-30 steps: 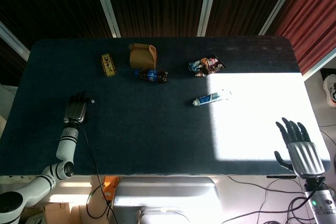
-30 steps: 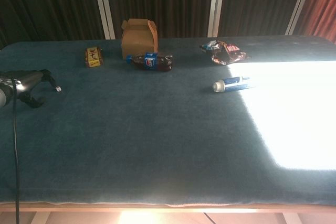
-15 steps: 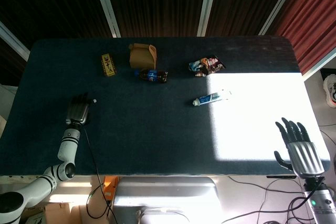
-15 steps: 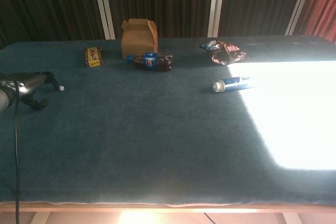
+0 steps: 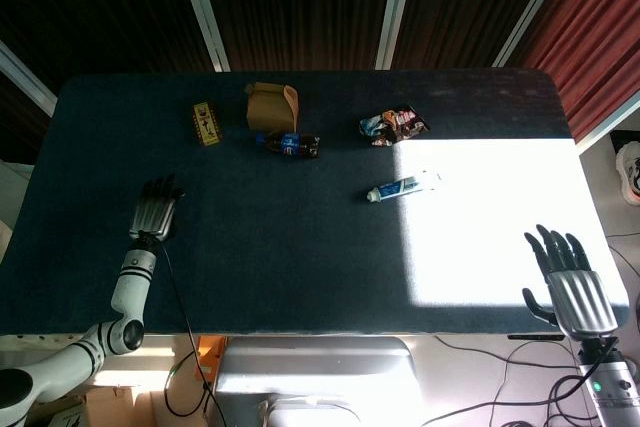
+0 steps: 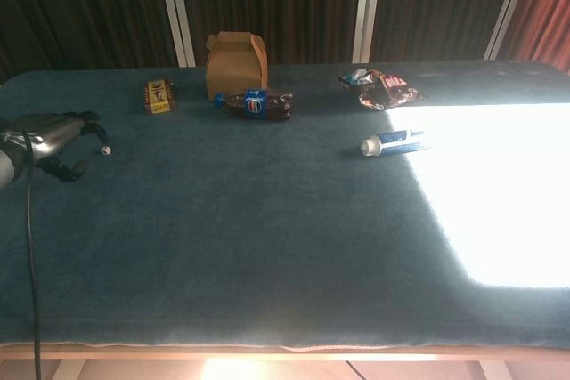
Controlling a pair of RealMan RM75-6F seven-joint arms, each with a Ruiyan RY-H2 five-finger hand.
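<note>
My left hand [image 5: 156, 211] [image 6: 55, 137] is down on the left part of the dark blue table [image 5: 300, 247], fingers spread and holding nothing. My right hand [image 5: 570, 277] stays off the table's near right corner, fingers apart and empty; the chest view does not show it. A cola bottle [image 5: 289, 145] [image 6: 255, 104] lies on its side in front of a small brown cardboard box [image 5: 272, 103] [image 6: 235, 65]. A yellow packet [image 5: 205, 123] [image 6: 158, 96] lies left of them; the closest item to my left hand is a small white cube.
A crumpled snack bag [image 5: 393, 126] [image 6: 380, 87] lies at the back right. A toothpaste tube [image 5: 403, 187] [image 6: 392, 141] rests at the edge of a bright sunlit patch [image 5: 500, 217]. A black cable [image 6: 29, 246] hangs from my left arm.
My left hand has drifted a little to the right. The right hand and the objects have not moved.
</note>
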